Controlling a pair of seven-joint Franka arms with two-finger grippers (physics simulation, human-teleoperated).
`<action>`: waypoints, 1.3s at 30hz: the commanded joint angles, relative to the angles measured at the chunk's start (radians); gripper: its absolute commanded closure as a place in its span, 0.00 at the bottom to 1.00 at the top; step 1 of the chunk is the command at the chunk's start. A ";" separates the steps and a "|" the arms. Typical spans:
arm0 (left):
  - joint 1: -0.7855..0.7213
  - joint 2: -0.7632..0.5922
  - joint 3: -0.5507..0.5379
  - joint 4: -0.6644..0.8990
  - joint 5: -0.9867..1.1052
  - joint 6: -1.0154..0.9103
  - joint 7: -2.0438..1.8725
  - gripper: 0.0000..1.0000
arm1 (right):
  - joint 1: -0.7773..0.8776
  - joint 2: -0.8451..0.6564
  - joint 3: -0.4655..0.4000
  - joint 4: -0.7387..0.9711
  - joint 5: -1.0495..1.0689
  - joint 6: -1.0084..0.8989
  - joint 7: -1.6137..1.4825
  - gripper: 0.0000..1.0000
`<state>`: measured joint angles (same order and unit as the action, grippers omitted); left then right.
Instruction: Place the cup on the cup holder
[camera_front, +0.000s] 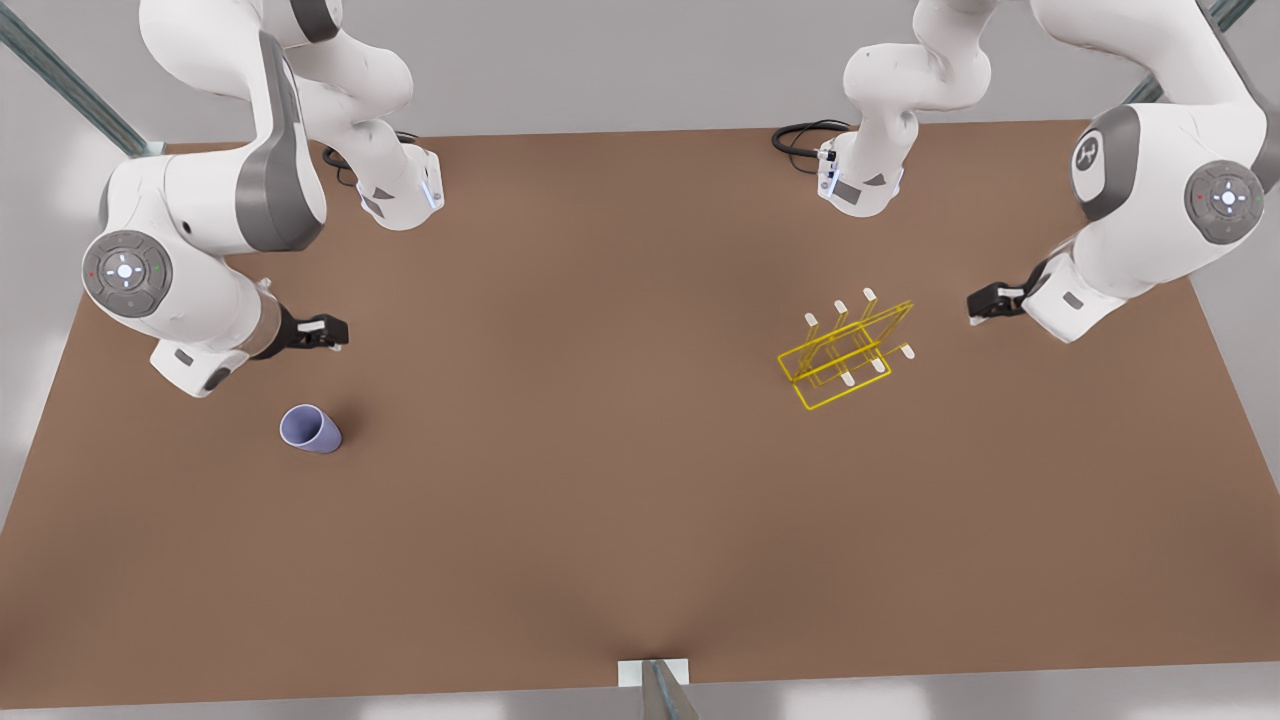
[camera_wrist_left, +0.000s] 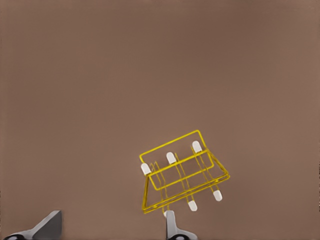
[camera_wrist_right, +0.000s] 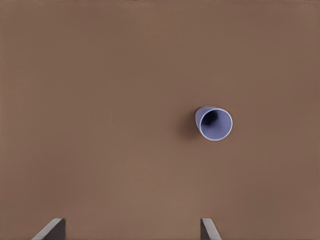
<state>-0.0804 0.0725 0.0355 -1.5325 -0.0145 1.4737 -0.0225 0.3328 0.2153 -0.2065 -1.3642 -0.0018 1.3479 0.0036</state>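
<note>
The right gripper (camera_front: 322, 331) hangs at the front view's left, above the brown table (camera_front: 600, 420), with the cup (camera_front: 310, 429) just below it in that frame. In the right wrist view its two fingertips (camera_wrist_right: 52, 228) stand wide apart with nothing between them: open, empty.

The left gripper (camera_front: 990, 303) hangs at the front view's right, just beside the cup holder (camera_front: 845, 350). In the left wrist view its fingertips (camera_wrist_left: 171, 223) are likewise spread and empty, one tip close to the rack's near base wire (camera_wrist_left: 165, 202).

View differences: the right wrist view looks into the cup's mouth (camera_wrist_right: 215, 124) and shows a dark interior. The front view shows its tapered side wall. The cup stands on the table, mouth up, clear of both grippers and well apart from the rack.

The left wrist view shows the rack's rectangular base frame and six white-tipped pegs (camera_wrist_left: 171, 158). In the front view the cup holder's long axis runs from lower left to upper right. It rests on the table, right of centre.
</note>
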 joint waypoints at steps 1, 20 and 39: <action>-0.007 -0.002 0.000 0.023 0.002 0.007 -0.005 0.00 | 0.000 -0.001 -0.001 0.001 0.000 0.022 -0.008 0.00; -0.013 0.024 0.001 0.031 -0.004 -0.038 0.016 0.00 | -0.141 0.131 -0.004 -0.542 0.075 0.935 -0.479 0.00; -0.013 0.024 0.001 0.031 -0.004 -0.046 0.015 0.00 | -0.133 0.102 -0.070 -0.654 0.074 0.795 -0.487 0.00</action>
<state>-0.0930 0.0976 0.0381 -1.5022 -0.0189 1.4337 -0.0098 0.1989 0.3188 -0.2742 -2.0159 0.0705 2.1826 -0.3992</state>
